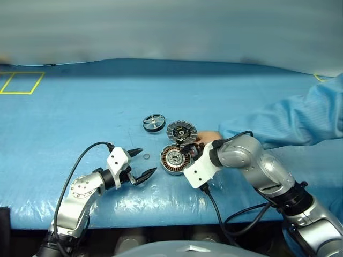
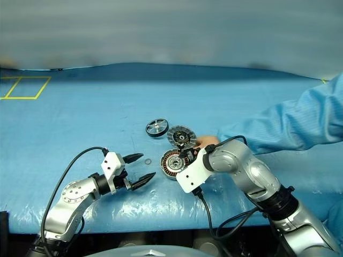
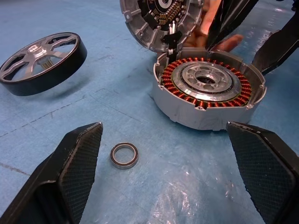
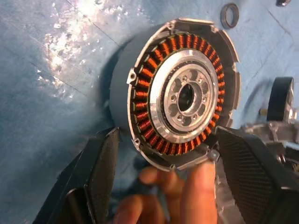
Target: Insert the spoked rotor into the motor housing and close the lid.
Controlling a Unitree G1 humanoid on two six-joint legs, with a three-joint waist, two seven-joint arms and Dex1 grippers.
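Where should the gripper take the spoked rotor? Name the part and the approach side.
Grip the spoked rotor across its dark outer rim, coming down from above. It lies flat on the blue sheet, apart from the motor housing and the small ring, so opposite rim edges look free. The open left gripper is nearer.

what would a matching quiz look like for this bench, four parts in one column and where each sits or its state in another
Things:
1. spoked rotor
2. motor housing
3. lid
4. small loose ring

Places or states:
A. tilted open behind the housing, segmented face showing
B. flat on the blue cover between the left gripper's open fingers
C. open, copper windings showing
D. lying apart, left of the lid

Pairs: 1-D, 2-C, 3-A, 4-B
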